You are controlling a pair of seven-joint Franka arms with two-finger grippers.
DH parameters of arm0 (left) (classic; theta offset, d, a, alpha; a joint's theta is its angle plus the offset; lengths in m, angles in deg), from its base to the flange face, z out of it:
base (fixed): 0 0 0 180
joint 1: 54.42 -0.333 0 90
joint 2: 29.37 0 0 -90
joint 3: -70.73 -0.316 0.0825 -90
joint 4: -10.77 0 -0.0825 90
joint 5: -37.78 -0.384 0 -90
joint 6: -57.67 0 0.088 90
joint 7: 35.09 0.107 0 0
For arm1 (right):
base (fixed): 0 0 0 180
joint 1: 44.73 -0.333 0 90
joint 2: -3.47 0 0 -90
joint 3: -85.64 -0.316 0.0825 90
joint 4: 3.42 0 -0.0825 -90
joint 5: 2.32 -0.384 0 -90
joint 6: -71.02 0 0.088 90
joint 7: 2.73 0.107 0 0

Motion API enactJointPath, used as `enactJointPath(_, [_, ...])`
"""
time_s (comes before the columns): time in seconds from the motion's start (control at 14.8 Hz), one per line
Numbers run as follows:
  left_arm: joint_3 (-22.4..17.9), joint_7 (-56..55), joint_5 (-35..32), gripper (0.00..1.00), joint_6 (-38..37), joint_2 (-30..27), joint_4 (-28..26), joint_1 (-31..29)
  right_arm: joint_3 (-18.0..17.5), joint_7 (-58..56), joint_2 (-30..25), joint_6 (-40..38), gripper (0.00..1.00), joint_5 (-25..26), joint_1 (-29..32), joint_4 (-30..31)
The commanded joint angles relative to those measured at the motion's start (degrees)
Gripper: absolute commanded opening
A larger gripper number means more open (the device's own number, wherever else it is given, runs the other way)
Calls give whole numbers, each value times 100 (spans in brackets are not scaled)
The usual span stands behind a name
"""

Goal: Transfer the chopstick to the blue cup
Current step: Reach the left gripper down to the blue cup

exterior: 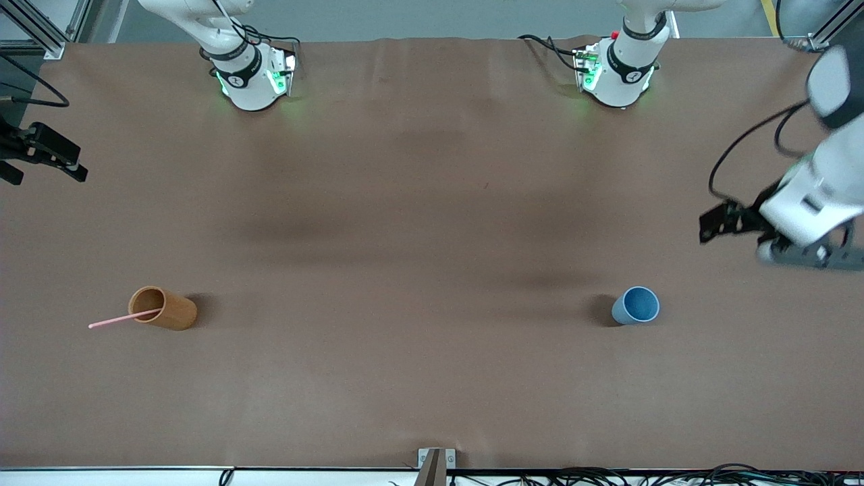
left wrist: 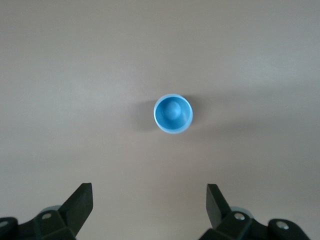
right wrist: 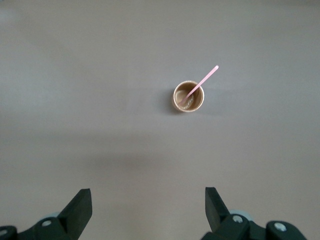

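Note:
A thin pale-pink chopstick (exterior: 118,319) stands leaning in an upright orange-brown cup (exterior: 169,309) toward the right arm's end of the table. Its upper end sticks out past the rim. Both show in the right wrist view, the chopstick (right wrist: 205,79) and the cup (right wrist: 189,96). The blue cup (exterior: 636,305) stands upright and empty toward the left arm's end, and shows in the left wrist view (left wrist: 173,114). My left gripper (exterior: 715,226) (left wrist: 149,200) is open and empty, high over the table near the blue cup. My right gripper (exterior: 40,165) (right wrist: 148,200) is open and empty, high over the table's edge.
The brown table cover (exterior: 418,236) is bare between the two cups. The arm bases (exterior: 253,77) (exterior: 617,74) stand along the edge farthest from the front camera. Cables (exterior: 675,476) and a bracket (exterior: 435,466) lie along the near edge.

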Motion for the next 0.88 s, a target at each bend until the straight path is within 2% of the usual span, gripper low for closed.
enactJointPath(0.0, [7, 186, -6, 100, 789, 614, -188, -66, -37, -85, 142, 348, 100, -228, 320, -8])
enactJointPath(0.2, [7, 178, -6, 100, 1712, 1001, -575, -58, -46, -85, 633, 490, 100, -264, 583, -25])
enactJointPath(0.54, [25, 46, 2, 100, 2646, 1266, -1287, -66, -46, -103, 1863, 1446, 100, -712, 1207, -78])
enactJointPath(0.68, [34, 20, 2, 100, 2760, 1450, -1288, -49, -46, -86, 2355, 1946, 98, -695, 1244, -357])
enactJointPath(0.81, [34, 19, 2, 100, 2805, 1521, -1288, -49, -55, -51, 2891, 2019, 97, -712, 1279, -910])
